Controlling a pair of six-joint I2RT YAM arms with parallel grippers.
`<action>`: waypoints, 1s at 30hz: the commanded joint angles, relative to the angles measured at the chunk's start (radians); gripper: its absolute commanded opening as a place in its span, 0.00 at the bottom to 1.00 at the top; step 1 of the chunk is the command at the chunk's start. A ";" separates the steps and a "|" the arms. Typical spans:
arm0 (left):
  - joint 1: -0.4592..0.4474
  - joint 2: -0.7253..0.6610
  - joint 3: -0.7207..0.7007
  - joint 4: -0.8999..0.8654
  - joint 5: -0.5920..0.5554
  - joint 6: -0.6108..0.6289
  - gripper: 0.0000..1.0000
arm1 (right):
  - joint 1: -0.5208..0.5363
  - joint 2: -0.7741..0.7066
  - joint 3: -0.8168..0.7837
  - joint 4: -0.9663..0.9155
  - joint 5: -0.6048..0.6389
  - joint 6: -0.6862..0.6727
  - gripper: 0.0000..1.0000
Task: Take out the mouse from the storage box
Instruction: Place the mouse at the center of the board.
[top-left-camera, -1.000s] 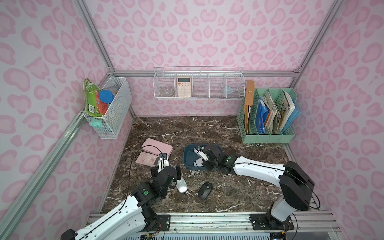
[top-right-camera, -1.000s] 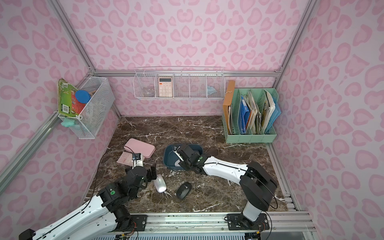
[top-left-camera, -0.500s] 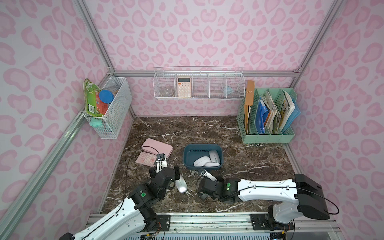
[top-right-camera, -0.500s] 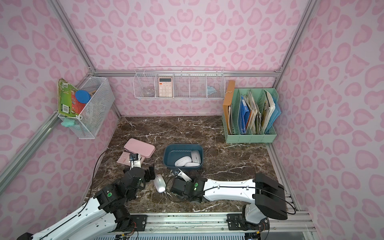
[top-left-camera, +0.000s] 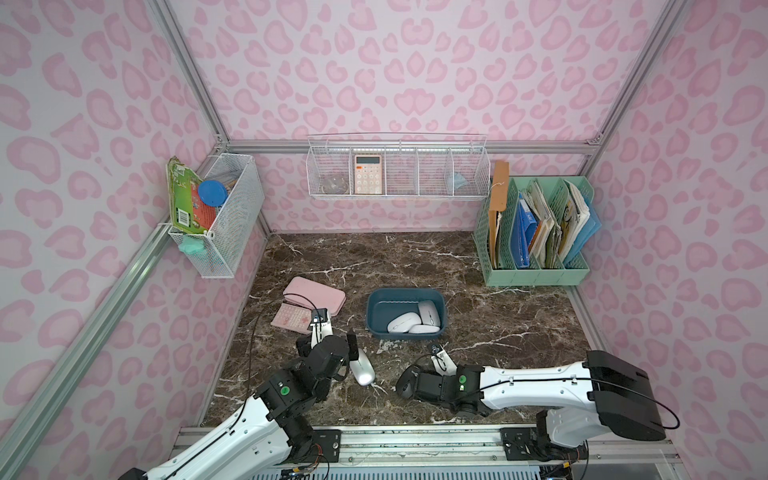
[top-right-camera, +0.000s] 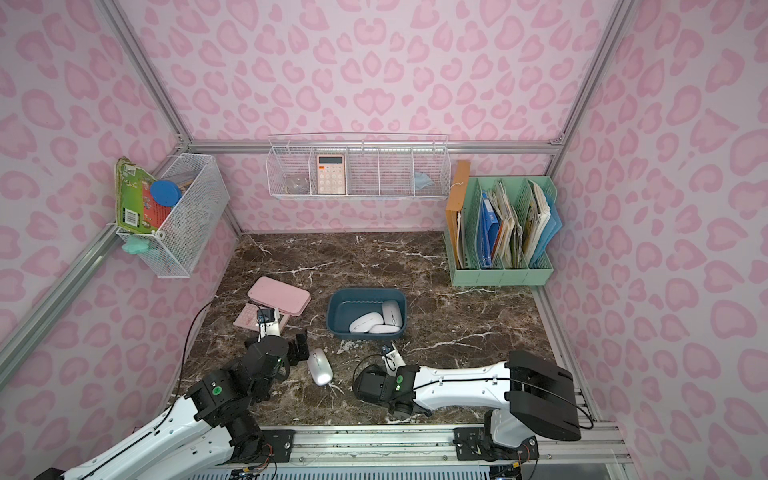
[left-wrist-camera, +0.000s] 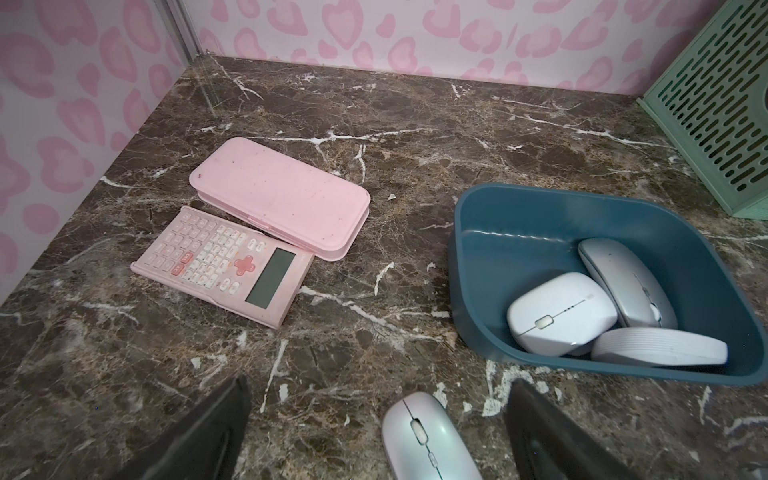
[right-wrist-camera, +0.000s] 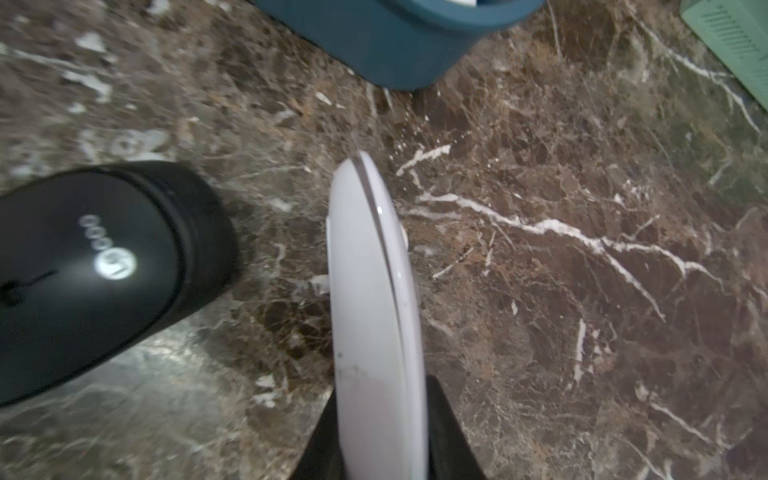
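The dark blue storage box (top-left-camera: 370, 307) sits mid-table with three white mice (top-left-camera: 403, 322) in it; it also shows in the left wrist view (left-wrist-camera: 498, 232). My right gripper (right-wrist-camera: 380, 415) is shut on a white mouse (right-wrist-camera: 374, 291), held on edge low over the table in front of the box. A black mouse (right-wrist-camera: 95, 270) lies right beside it on the table. My left gripper (left-wrist-camera: 376, 399) stands open, well above the table. A silver mouse (left-wrist-camera: 428, 440) lies on the marble below its fingers, nearer one of them.
A pink case (top-left-camera: 316, 295) and a pink calculator (top-left-camera: 291, 318) lie left of the box. A green file rack (top-left-camera: 536, 274) stands at the back right. White wire baskets (top-left-camera: 395, 174) hang on the walls.
My right gripper came out of the storage box with the white mouse and swung to the front of the table beside the black mouse. The left arm has hardly moved.
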 joint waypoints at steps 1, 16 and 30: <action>0.001 0.010 0.002 -0.001 -0.015 -0.003 0.99 | -0.015 0.035 0.015 -0.046 0.040 0.070 0.05; 0.001 0.043 0.006 0.015 -0.015 0.005 0.99 | -0.013 0.169 0.068 -0.002 0.055 0.016 0.32; 0.001 0.064 0.011 0.021 -0.004 0.010 0.99 | -0.012 0.046 0.049 0.161 -0.040 -0.103 0.64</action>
